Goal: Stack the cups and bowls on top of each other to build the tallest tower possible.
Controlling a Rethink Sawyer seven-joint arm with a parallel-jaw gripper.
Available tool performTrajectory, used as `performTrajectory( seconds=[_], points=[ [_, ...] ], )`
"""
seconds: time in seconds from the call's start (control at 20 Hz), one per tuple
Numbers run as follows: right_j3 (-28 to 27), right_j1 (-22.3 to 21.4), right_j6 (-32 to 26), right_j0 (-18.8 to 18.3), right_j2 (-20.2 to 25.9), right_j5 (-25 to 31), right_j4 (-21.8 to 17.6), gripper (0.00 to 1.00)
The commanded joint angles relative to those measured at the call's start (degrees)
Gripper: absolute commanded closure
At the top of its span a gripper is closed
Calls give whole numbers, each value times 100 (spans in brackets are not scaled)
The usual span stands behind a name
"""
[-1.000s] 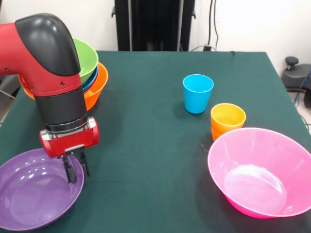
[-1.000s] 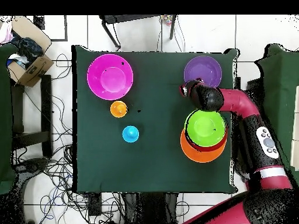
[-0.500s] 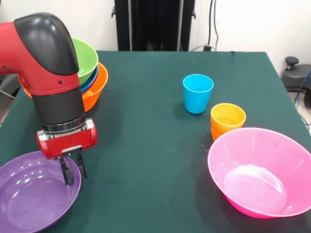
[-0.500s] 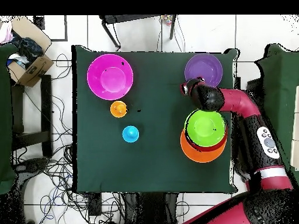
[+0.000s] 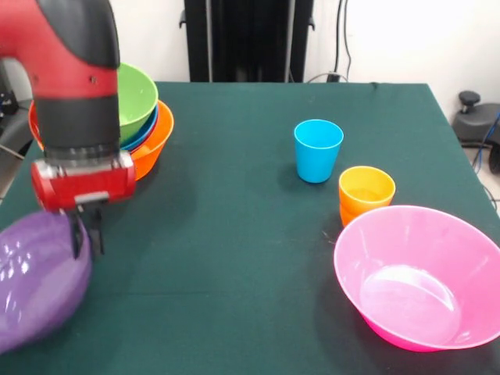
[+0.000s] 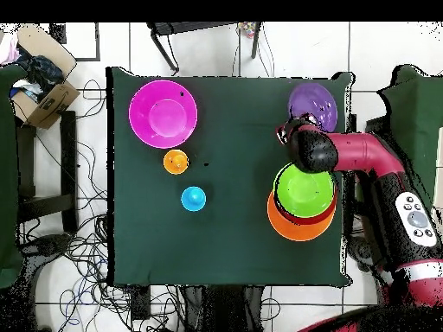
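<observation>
- My claw [image 5: 86,234] is clamped narrow on the rim of the purple bowl [image 5: 35,281], which hangs tilted, its open face turned toward me in the front view, at about 8 o'clock.
- I judge the bowl is off the worktop [image 5: 234,234], or nearly so; only the rim pinch seems to carry it.
- The tower [image 5: 141,125] sits at about 10 o'clock in the front view: a green bowl [image 5: 133,94] nested in a blue one, inside the big orange bowl [image 5: 152,144], just behind the arm.
- The pink bowl [image 5: 418,277] rests upright at 4 o'clock, with the blue cup [image 5: 318,150] and orange cups [image 5: 366,194] standing near 2 o'clock, the orange ones just beside the pink rim.
- Handling, as I read it: thin glossy plastic, light, stiff enough, but slippery. A one-sided rim grip lets the bowl swing, so I would move slowly.
- I expect a risk of the bowl slipping or knocking the green bowl when brought over the tower.
</observation>
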Motion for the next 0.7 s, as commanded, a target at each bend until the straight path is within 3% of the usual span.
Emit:
performTrajectory(
  seconds=[0.05, 0.3, 0.7],
  points=[
    [1026, -1499, 1072, 501, -1014, -504, -484, 100],
    [1293, -1882, 1164, 701, -1337, -677, -415, 100],
    [1558, -2336, 962, 807, -1463, -566, -194, 100]
  ],
)
